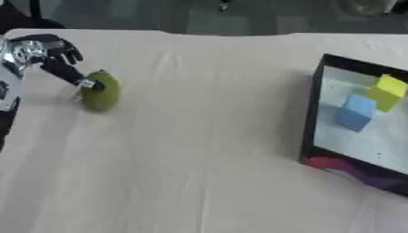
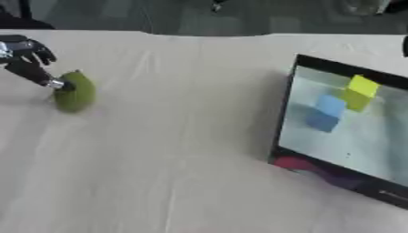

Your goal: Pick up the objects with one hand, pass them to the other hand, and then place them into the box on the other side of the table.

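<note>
A green round fruit-like object [image 1: 101,92] lies on the cloth-covered table [image 1: 199,150] at the left. My left hand [image 1: 49,55] comes in from the upper left; one straight finger [image 1: 79,80] touches the green object's upper left side while the other fingers curl above it. They do not close round the object. A black-walled box [image 1: 312,113] stands at the right, holding a yellow block [image 1: 388,92] and a blue block [image 1: 354,112]. A pink-red thing [image 1: 328,162] shows at the box's near corner. A bit of my right hand shows at the right edge of the right eye's view.
The cream cloth has soft folds running across the middle. The table's far edge [image 1: 207,32] lies at the top, with dark floor beyond. The box's near wall is low and dark.
</note>
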